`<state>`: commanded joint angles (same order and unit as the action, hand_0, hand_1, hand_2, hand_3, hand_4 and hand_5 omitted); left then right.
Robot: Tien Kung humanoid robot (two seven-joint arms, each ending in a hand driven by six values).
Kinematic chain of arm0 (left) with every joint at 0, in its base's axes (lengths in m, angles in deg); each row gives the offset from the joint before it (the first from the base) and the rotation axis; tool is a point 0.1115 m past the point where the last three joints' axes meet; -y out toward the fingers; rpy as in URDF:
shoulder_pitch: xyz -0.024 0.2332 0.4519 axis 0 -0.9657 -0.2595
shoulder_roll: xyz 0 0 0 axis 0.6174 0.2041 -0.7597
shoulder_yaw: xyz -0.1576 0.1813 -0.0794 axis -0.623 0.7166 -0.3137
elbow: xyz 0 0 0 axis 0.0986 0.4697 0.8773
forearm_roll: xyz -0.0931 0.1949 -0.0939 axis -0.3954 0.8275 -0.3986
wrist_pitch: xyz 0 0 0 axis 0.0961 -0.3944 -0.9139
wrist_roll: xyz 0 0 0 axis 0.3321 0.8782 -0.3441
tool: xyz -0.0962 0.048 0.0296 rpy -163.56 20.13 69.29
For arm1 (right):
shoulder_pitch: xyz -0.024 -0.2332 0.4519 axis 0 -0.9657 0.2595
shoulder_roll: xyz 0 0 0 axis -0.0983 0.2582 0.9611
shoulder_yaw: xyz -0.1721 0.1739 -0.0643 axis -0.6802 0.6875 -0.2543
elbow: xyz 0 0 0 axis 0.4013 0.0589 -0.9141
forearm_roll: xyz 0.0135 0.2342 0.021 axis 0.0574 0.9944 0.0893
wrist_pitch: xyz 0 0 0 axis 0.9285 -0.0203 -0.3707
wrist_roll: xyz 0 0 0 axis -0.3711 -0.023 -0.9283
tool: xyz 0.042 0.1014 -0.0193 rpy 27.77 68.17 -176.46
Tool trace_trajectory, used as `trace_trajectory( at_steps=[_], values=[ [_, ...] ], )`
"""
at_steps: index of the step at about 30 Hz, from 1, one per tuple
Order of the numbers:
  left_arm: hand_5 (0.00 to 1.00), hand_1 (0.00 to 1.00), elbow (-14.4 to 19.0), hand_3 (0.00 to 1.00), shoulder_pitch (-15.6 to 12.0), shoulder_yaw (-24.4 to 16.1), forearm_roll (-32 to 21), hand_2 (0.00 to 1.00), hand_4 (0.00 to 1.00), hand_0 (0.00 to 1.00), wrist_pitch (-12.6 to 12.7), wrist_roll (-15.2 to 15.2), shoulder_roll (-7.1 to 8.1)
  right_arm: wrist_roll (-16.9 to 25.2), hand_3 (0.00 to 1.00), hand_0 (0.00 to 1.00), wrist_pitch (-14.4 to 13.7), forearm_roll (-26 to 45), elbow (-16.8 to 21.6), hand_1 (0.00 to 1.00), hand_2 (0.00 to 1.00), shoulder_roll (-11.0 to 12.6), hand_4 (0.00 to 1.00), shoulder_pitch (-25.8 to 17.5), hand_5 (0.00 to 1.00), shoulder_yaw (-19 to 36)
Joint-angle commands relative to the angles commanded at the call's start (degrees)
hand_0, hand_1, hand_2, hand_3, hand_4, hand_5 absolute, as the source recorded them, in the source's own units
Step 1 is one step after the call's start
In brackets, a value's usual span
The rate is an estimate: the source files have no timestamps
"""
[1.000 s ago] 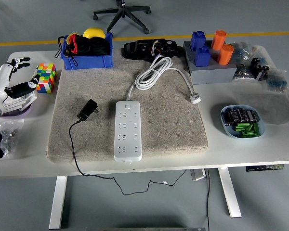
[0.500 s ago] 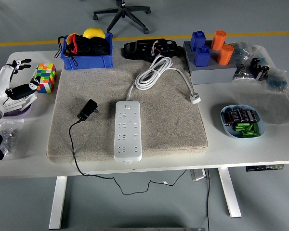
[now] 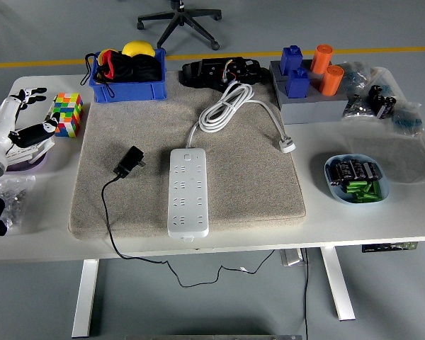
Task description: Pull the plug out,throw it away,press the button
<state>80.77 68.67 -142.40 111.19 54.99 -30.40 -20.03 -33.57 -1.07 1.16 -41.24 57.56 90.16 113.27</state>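
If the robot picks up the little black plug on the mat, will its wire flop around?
Probably. The black plug looks small and hard, so it should lift easily as one stiff piece. Its thin black wire already bends across the mat and droops below the table edge, so it would likely dangle, drag behind and perhaps tug a little.

White-shelled left hand [image 3: 15,126] with black joints and black fingertip pads. Black wrist and forearm parts below it, at the frame's edge.

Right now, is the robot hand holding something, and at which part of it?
Nothing is held. The left hand hovers at the table's left edge, fingers open and empty; the black plug lies loose on the mat.
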Motion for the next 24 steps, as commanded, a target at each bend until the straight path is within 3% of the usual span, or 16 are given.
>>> trace_trajectory(
  at_steps=[24],
  values=[
    [0.226,0.867,0.6,0.828,0.2,-0.2,0.0,0.802,0.64,0.858,0.0,0.0,-0.18,0.2,0.614,0.74,-0.1,0.0,0.0,0.661,0.645,-0.1,0.659,0.1,0.482,0.5]
  ],
)
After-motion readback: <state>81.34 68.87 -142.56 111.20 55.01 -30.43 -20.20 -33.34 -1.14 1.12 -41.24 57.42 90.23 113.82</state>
